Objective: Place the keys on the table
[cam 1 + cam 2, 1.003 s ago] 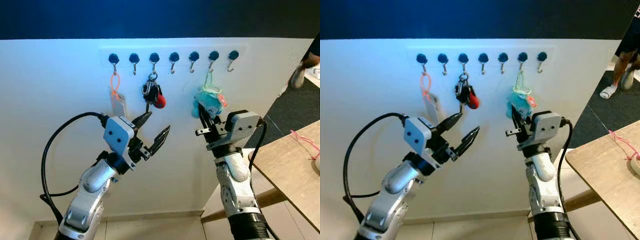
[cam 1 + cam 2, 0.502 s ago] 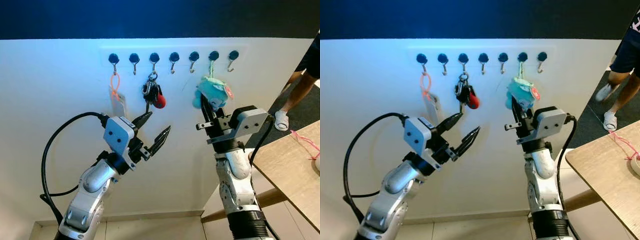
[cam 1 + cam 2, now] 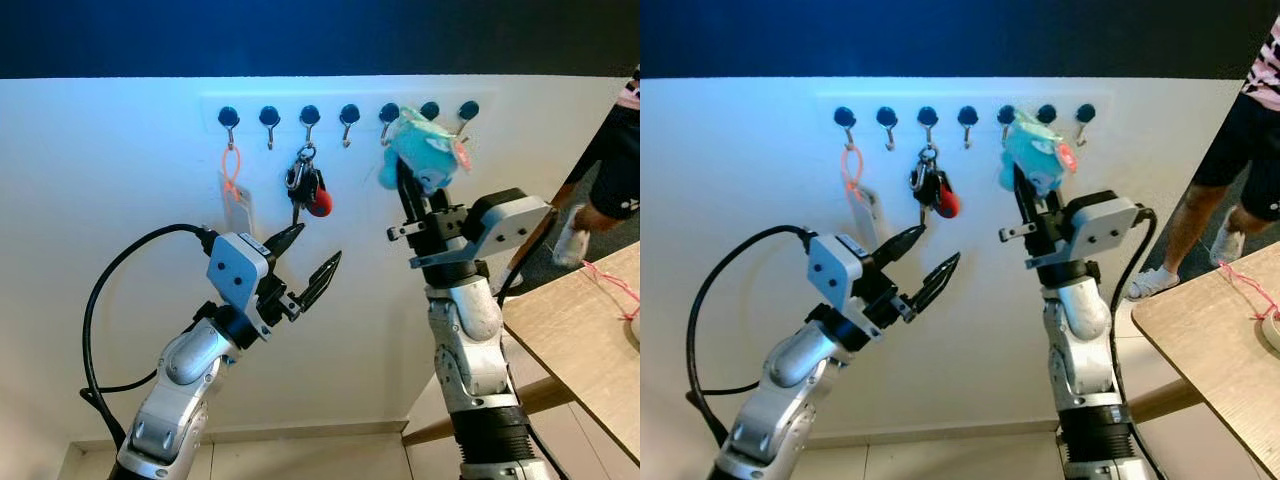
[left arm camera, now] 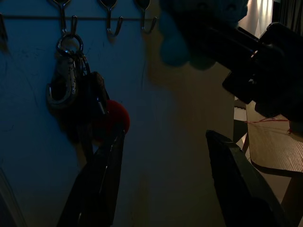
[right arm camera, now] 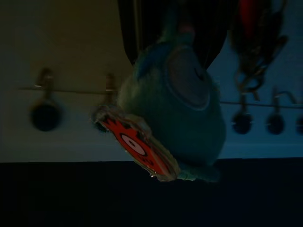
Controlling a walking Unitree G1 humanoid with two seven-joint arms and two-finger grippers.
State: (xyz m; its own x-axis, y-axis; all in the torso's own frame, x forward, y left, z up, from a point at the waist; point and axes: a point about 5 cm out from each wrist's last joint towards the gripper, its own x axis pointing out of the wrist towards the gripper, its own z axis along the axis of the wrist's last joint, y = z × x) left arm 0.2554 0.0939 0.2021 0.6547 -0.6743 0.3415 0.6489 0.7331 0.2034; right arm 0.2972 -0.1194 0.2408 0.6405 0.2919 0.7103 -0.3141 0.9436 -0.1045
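A teal plush keychain with a red-and-white tag is held up at hook level, my right gripper shut on it from below. Its loop is hidden, so I cannot tell whether it hangs on a hook. The hook rail also carries a key bunch with a carabiner and a red fob, and an orange loop with a card. My left gripper stands open and holds nothing, just below the key bunch. The wooden table is at the right.
A person walks past at the far right, behind the table. A pink cord lies on the tabletop. The white wall stands right in front of both arms. Pale floor tiles show below.
My right gripper has lifted the teal plush keychain from below its hook up to hook level. The person at the right has walked closer. The left arm has not moved.
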